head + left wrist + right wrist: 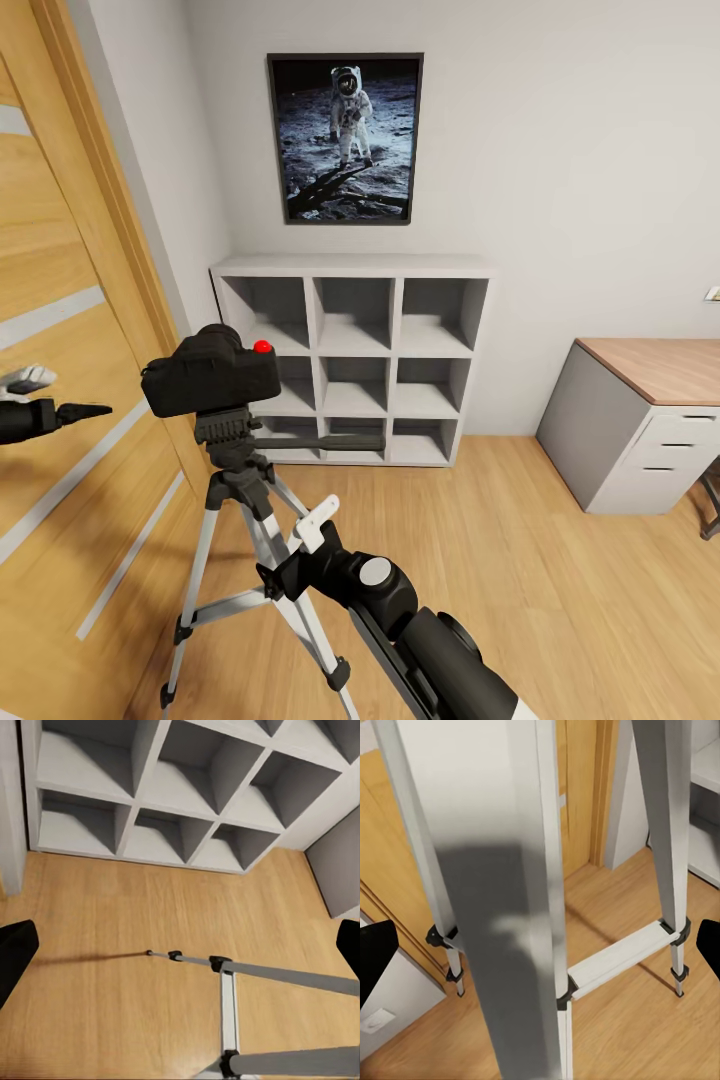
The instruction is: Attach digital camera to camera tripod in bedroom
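Observation:
The black digital camera (210, 372), its red button up, sits on the head of the camera tripod (232, 440). The tripod's silver legs spread over the wood floor and its long pan handle (325, 441) points right. My left gripper (80, 410) hovers open a little to the left of the camera, apart from it; its wrist view looks down on a tripod leg (285, 979). My right gripper (300, 552) is open, low and close against the tripod's front legs (529, 907). I cannot tell whether it touches them. Nothing is held.
A white cube shelf (350, 360) stands against the back wall under an astronaut poster (345, 138). A wooden door (60, 300) runs along the left, close to the tripod. A grey desk with drawers (650, 420) stands at the right.

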Available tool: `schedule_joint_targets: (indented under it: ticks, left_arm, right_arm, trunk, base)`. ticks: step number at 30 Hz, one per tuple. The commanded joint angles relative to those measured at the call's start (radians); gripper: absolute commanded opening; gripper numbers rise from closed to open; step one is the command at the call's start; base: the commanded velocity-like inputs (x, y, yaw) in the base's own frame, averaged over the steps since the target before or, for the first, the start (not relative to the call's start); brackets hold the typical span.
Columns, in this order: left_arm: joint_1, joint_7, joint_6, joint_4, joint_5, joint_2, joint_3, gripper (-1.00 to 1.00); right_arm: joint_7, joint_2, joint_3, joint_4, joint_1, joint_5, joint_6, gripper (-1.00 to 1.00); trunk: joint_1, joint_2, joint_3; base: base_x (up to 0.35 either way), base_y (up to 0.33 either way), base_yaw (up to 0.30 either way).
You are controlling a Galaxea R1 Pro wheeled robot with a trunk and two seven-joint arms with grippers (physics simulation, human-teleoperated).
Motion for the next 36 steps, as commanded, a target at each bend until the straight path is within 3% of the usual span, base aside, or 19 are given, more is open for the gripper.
schedule_joint_targets:
  ticks: [1, 9, 24, 36]
  left_arm:
    - [-0.007, 0.0, 0.003, -0.001, 0.01, 0.001, -0.007, 1.0]
    - [0.063, 0.064, -0.076, -0.016, 0.032, -0.009, -0.007, 1.0]
    - [0.093, 0.074, -0.091, -0.019, 0.036, -0.012, -0.007, 1.0]
    - [0.155, 0.077, -0.101, -0.017, 0.035, -0.041, -0.006, 1.0]
  right_arm:
    - [0.0, 0.0, 0.0, -0.001, -0.001, -0.005, 0.006, 1.0]
    - [0.0, 0.0, 0.0, 0.0, -0.001, -0.005, 0.006, 1.0]
    - [0.001, 0.0, 0.0, -0.001, -0.001, -0.005, 0.005, 1.0]
    - [0.0, 0.0, 0.0, 0.0, -0.001, -0.005, 0.005, 1.0]
  trunk:
    - [0.001, -0.002, -0.002]
    - [0.001, -0.002, -0.002]
    - [0.001, -0.002, -0.002]
    - [0.001, -0.002, -0.002]
  base:
    - [0.0, 0.0, 0.0]
    - [0.0, 0.0, 0.0]
    - [0.0, 0.0, 0.0]
    - [0.0, 0.0, 0.0]
